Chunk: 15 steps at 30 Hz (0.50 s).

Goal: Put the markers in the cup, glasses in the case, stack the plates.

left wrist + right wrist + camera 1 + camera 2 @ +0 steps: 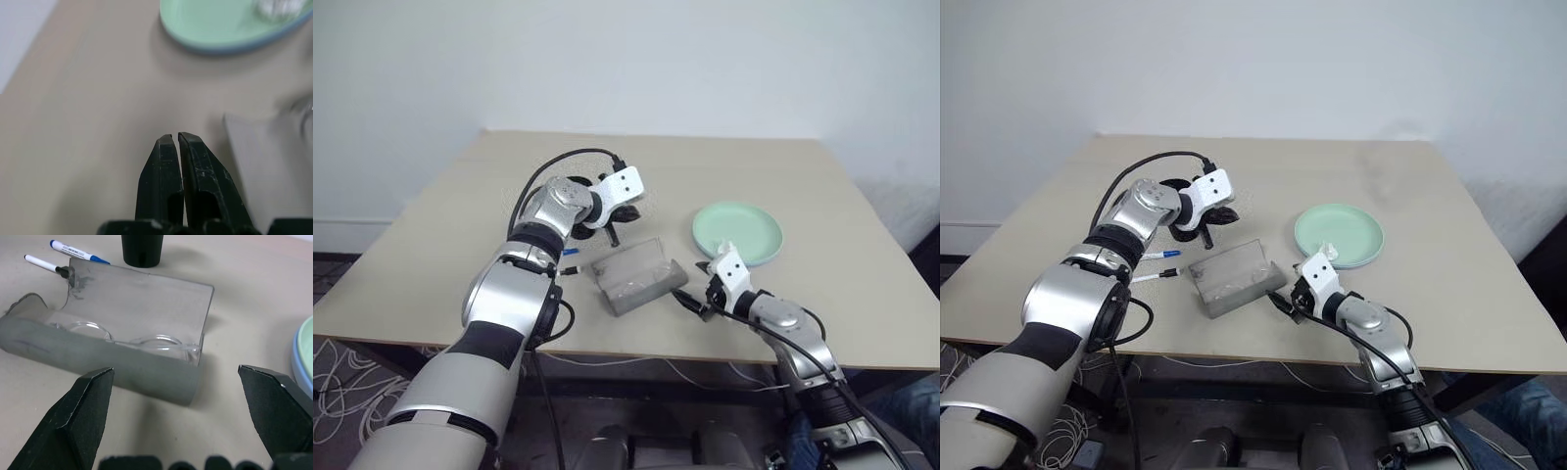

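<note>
You have the open grey translucent hinged case [122,352] at the near middle of the beige table [803,176], with the clear-framed glasses [127,340] lying inside it. Two white markers, one with a blue cap and one with a black cap, rest on the table just left of the case, and the black tapered cup [142,249] stands beyond it, partly hidden by your left arm. The mint green plate sits stacked on the light blue plate [737,232], right of the case. Your left gripper [174,139] hangs above the case's far side, pointing down and rightward, fingers pressed together on nothing. Your right gripper [176,377] sits low just near-right of the case, jaws spread wide and empty.
</note>
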Each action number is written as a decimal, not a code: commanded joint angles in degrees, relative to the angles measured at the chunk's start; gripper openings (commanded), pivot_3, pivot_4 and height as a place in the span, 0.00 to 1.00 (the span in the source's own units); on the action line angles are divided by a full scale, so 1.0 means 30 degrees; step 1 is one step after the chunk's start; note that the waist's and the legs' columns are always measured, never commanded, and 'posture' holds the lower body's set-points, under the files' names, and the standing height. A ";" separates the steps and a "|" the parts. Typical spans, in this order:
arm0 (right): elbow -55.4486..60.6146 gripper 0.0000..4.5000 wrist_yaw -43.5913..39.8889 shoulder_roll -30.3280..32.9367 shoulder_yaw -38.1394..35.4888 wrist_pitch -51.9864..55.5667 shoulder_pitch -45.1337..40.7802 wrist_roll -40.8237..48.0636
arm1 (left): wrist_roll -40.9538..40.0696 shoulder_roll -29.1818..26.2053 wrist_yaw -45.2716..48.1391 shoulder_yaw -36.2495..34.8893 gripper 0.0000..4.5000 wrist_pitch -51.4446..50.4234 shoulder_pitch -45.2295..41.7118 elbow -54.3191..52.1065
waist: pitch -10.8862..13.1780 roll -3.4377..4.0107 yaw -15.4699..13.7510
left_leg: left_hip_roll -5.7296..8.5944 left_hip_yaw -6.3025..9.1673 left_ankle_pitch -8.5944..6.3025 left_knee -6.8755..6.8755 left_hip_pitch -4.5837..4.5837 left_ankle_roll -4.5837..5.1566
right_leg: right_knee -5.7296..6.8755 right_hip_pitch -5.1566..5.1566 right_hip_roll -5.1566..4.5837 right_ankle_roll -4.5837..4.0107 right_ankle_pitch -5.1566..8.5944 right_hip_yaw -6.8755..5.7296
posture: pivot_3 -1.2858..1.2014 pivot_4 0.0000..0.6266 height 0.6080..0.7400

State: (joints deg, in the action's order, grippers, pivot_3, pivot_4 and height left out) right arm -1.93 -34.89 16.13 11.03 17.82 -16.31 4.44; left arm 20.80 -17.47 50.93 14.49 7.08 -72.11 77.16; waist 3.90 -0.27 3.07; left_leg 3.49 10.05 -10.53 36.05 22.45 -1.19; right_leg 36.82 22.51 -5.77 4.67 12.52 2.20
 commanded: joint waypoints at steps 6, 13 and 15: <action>0.0153 0.98 -0.0209 0.0107 -0.0439 -0.0530 -0.0711 0.0304 | 0.1120 0.0045 0.1781 0.1324 0.00 -0.1380 0.0902 -0.0256 | 0.0001 -0.0002 -0.0009 | 0.0000 0.0001 0.0000 -0.0001 0.0011 0.0001 | -0.0001 0.0010 0.0002 0.0000 0.0000 -0.0002 | 0.52 0.00 1.00; 0.0165 0.98 -0.0102 0.0062 -0.0636 -0.0531 -0.0731 0.0392 | -0.0098 0.0251 0.3536 0.0469 0.00 -0.2041 0.0910 -0.0617 | -0.0001 -0.0006 -0.0011 | 0.0000 0.0006 -0.0001 0.0000 0.0012 0.0000 | -0.0002 0.0009 0.0000 -0.0001 0.0000 -0.0005 | 0.52 0.00 1.00; 0.0129 0.98 -0.0128 0.0092 -0.0676 -0.0551 -0.0710 0.0381 | -0.0888 0.0337 0.4541 -0.0184 0.00 -0.2332 0.0682 -0.0845 | -0.0001 -0.0006 -0.0009 | -0.0001 0.0006 -0.0001 -0.0001 0.0011 -0.0001 | -0.0003 0.0010 0.0000 -0.0001 0.0000 -0.0004 | 0.52 0.00 1.00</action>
State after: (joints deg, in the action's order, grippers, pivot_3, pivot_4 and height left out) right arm -2.23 -35.24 16.29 10.24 17.32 -17.48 4.57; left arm 20.96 -16.45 62.40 16.15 0.62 -67.80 77.00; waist 3.90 -0.29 3.04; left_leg 3.49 10.06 -10.53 36.05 22.49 -1.19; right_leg 36.81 22.54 -5.77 4.66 12.52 2.19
